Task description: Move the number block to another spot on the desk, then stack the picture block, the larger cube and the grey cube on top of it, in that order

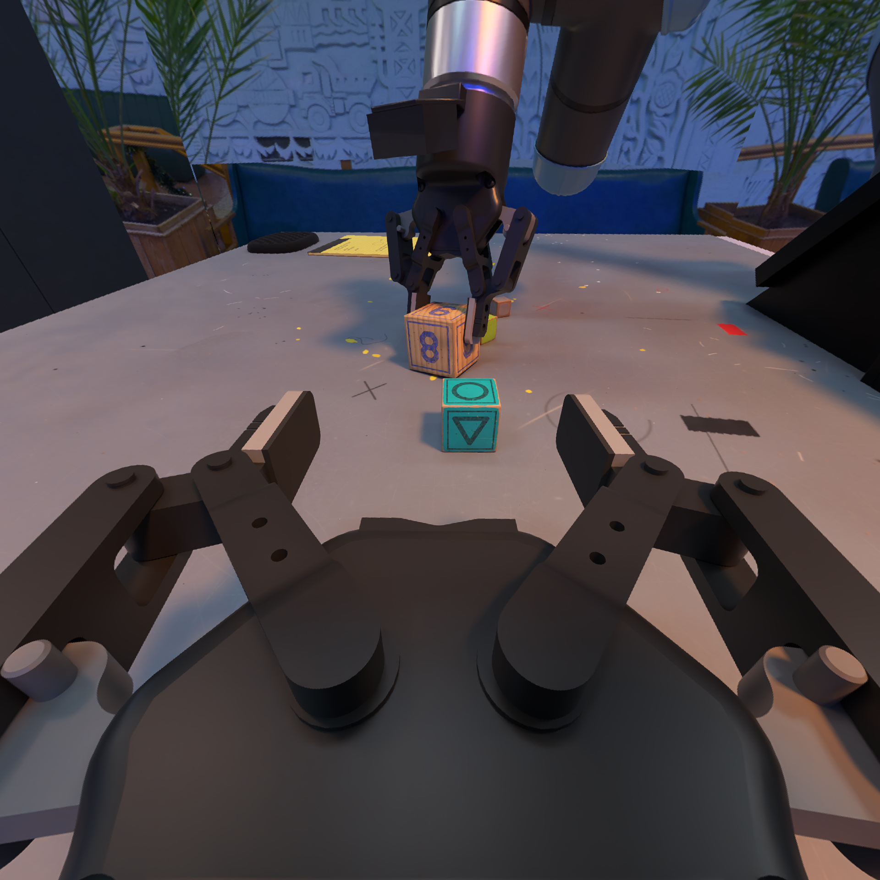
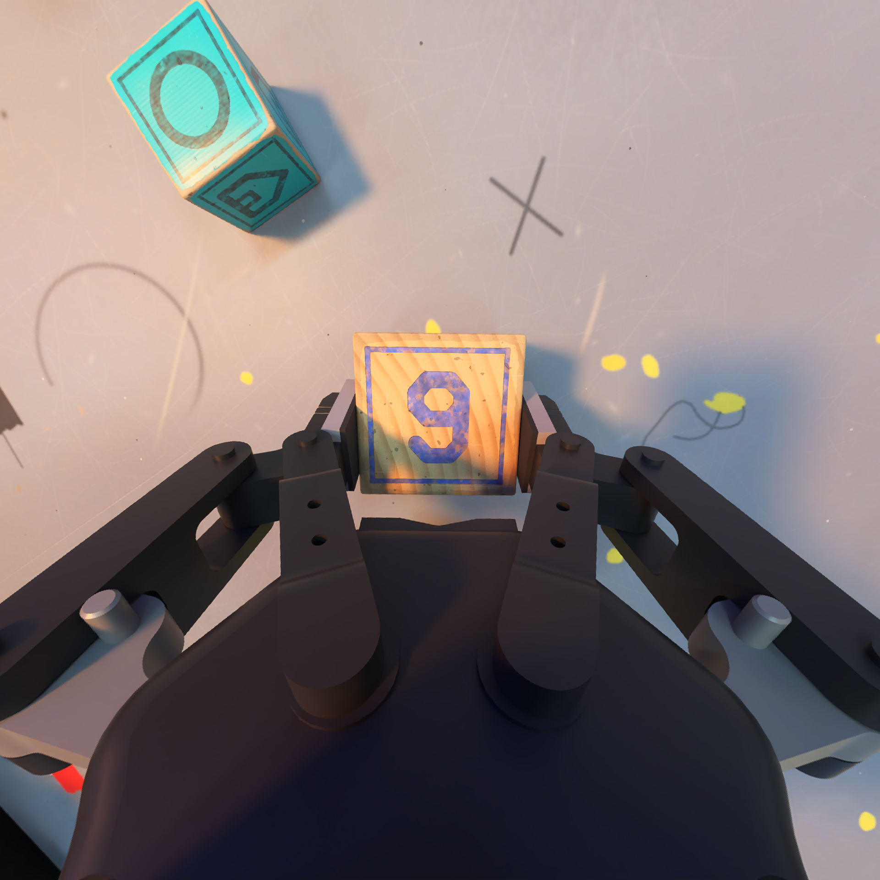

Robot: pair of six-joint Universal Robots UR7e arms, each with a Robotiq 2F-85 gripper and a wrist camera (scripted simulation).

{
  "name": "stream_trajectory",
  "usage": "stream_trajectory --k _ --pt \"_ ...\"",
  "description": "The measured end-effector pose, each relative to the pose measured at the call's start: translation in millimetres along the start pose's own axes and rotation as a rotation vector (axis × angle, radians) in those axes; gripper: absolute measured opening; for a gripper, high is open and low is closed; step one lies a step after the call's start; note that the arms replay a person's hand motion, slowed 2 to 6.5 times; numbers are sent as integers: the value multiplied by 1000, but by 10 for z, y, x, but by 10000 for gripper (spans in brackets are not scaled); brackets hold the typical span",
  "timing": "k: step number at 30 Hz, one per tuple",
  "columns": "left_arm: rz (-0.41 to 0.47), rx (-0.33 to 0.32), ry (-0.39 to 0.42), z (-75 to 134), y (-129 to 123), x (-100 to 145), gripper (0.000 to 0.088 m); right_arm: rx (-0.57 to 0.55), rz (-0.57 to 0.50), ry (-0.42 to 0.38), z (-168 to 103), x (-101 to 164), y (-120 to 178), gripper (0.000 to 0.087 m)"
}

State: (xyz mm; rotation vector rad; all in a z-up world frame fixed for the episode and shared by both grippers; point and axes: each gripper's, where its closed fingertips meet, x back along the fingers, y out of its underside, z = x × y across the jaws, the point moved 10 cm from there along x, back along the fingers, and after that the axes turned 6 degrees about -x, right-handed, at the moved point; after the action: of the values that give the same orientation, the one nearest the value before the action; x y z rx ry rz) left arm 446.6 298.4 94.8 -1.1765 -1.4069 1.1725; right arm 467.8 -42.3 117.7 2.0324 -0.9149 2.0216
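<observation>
At one o'clock behind the number block (image 1: 440, 340), a yellow-green cube (image 1: 490, 328) and a small pale cube (image 1: 502, 306) peek out, mostly hidden. The right gripper's (image 1: 445, 316) finger (image 1: 473, 326) covers the block's right face.

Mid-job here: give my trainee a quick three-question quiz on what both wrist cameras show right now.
1. True or false: the right gripper is shut on the number block.
2. Which block stands nearest the left gripper? A) teal picture block B) number block
3. Fill in: the left gripper's jaws are ____.

Key: 1 true; 2 A; 3 open.
</observation>
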Motion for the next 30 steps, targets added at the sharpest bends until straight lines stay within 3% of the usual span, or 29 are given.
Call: stream_trajectory --k 8,11,16,24,30 --pt "-3 -2 2 2 0 -3 854 -46 7 -1 -19 3 -31 512" --pt "-4 -3 2 3 0 -4 854 -67 29 -13 -23 41 -57 661" --pt "-4 -4 2 3 0 -4 854 -61 74 -19 -40 170 -118 752" --pt "-8 -7 4 7 1 -8 854 94 165 -66 -225 350 -329 750" --pt "-11 -10 6 10 1 -12 854 248 180 -82 -413 326 -529 705"
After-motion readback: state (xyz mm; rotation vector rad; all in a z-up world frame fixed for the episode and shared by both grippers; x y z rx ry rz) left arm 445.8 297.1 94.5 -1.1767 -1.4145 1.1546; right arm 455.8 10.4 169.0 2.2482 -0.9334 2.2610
